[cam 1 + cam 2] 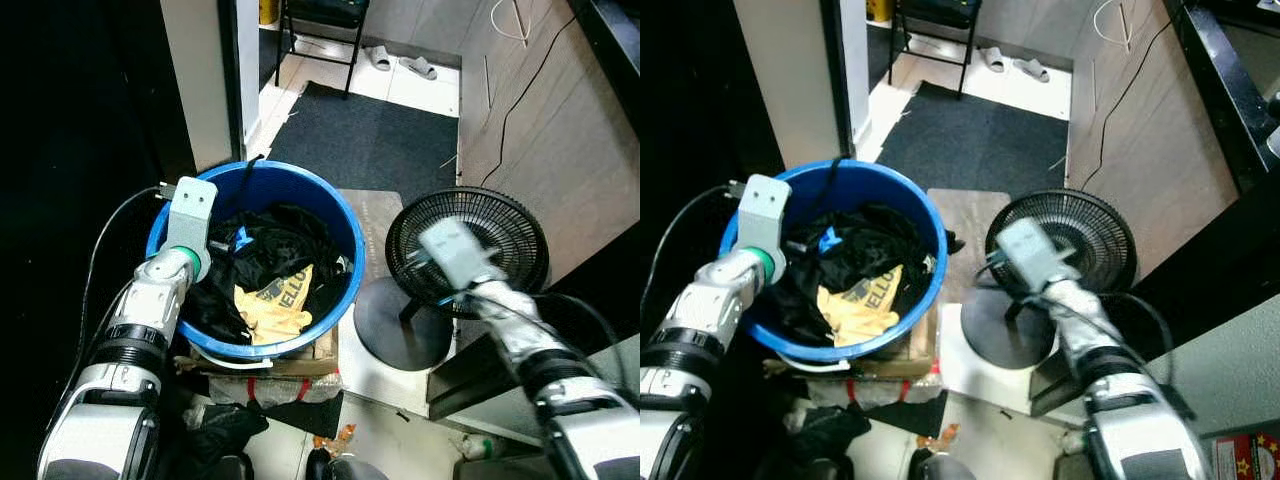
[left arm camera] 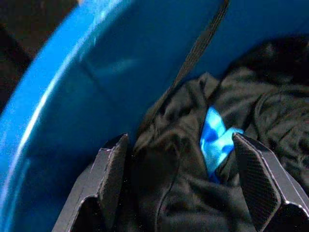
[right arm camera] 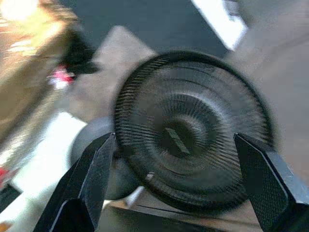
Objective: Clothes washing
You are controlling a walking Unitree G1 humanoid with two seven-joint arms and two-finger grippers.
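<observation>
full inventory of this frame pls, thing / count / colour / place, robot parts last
tub: 1, blue, round, on a cardboard box ahead of the robot, full of clothes
dark clothes: a heap, black, in the tub
yellow garment: 1, yellow with dark lettering, on the heap's near side
blue cloth: 1 patch, bright blue, among the dark clothes
fan: 1, black, on a round base right of the tub
doormat: 1, dark grey, on the floor beyond the tub
slippers: 2, grey, past the doormat
chair: 1, black, at the far end
left gripper: 1, black fingers open over the clothes at the tub's left wall
right gripper: 1, black fingers open, over the fan
</observation>
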